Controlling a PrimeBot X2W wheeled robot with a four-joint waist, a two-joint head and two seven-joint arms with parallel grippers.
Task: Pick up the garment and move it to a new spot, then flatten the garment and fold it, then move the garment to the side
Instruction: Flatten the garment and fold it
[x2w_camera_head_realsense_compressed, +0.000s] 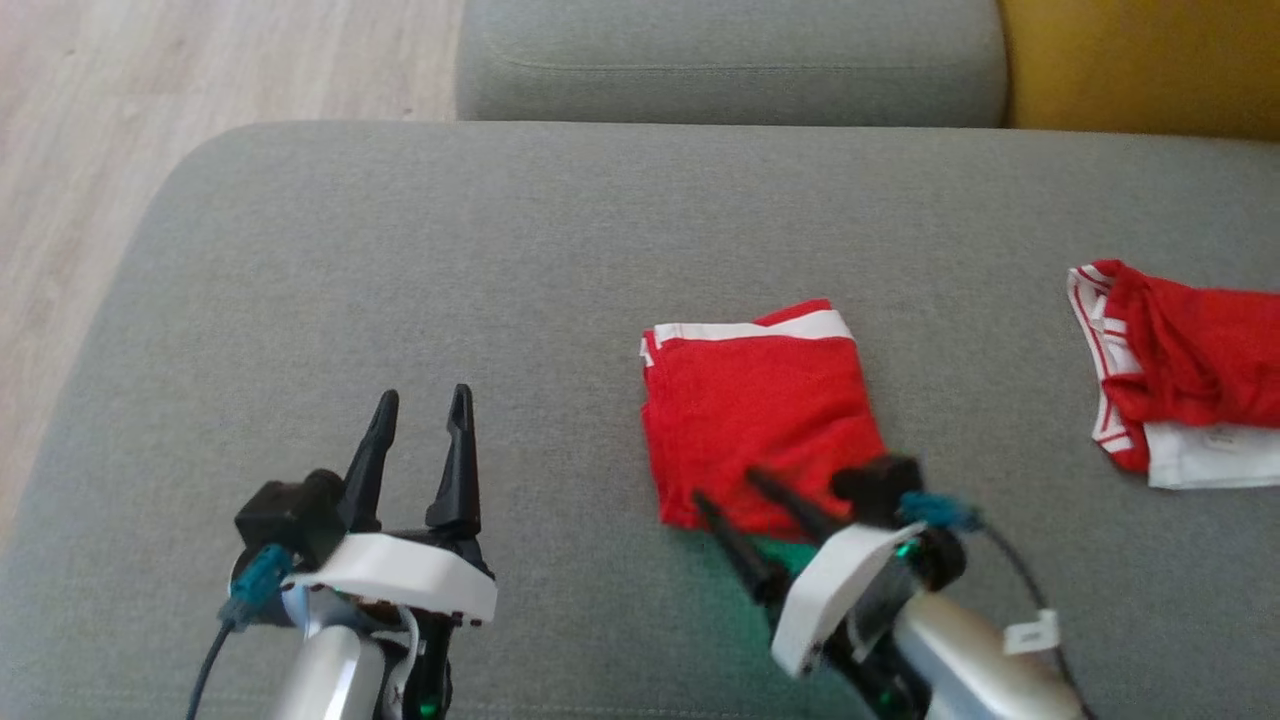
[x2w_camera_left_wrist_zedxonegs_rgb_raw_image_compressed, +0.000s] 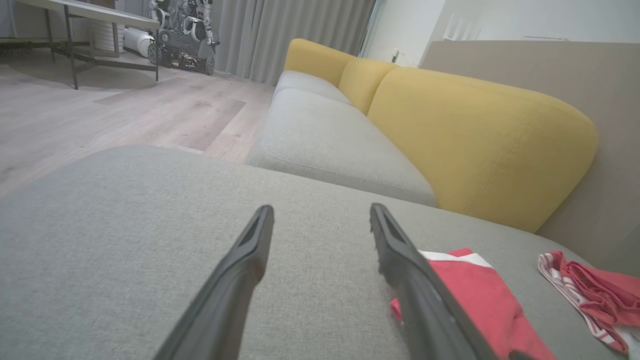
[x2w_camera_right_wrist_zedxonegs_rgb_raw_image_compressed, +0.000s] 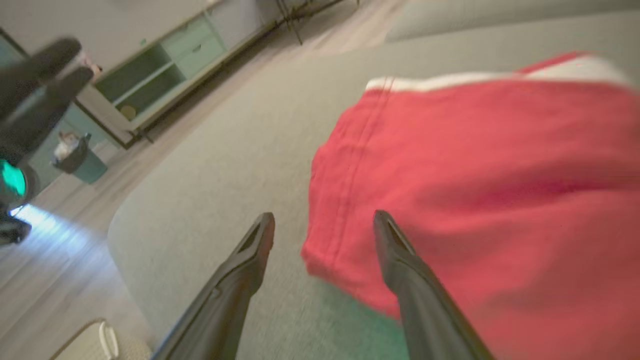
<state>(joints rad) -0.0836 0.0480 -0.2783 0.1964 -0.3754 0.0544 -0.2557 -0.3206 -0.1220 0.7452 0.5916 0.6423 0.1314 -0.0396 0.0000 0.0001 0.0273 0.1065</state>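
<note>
A folded red garment (x2w_camera_head_realsense_compressed: 757, 410) with a white band along its far edge lies flat on the grey cushion (x2w_camera_head_realsense_compressed: 420, 280); it also appears as the red garment (x2w_camera_left_wrist_zedxonegs_rgb_raw_image_compressed: 480, 300) in the left wrist view and the red garment (x2w_camera_right_wrist_zedxonegs_rgb_raw_image_compressed: 480, 190) in the right wrist view. My right gripper (x2w_camera_head_realsense_compressed: 722, 485) is open, its fingers straddling the garment's near left corner, with nothing held. Well to the left of the garment, my left gripper (x2w_camera_head_realsense_compressed: 422, 400) hovers open over bare cushion.
A second red and white garment (x2w_camera_head_realsense_compressed: 1180, 370) lies crumpled at the cushion's right edge. A grey seat (x2w_camera_head_realsense_compressed: 730, 60) and yellow backrest (x2w_camera_head_realsense_compressed: 1140, 60) lie beyond. Wooden floor (x2w_camera_head_realsense_compressed: 150, 100) runs along the left. A cabinet (x2w_camera_right_wrist_zedxonegs_rgb_raw_image_compressed: 165, 75) stands across the room.
</note>
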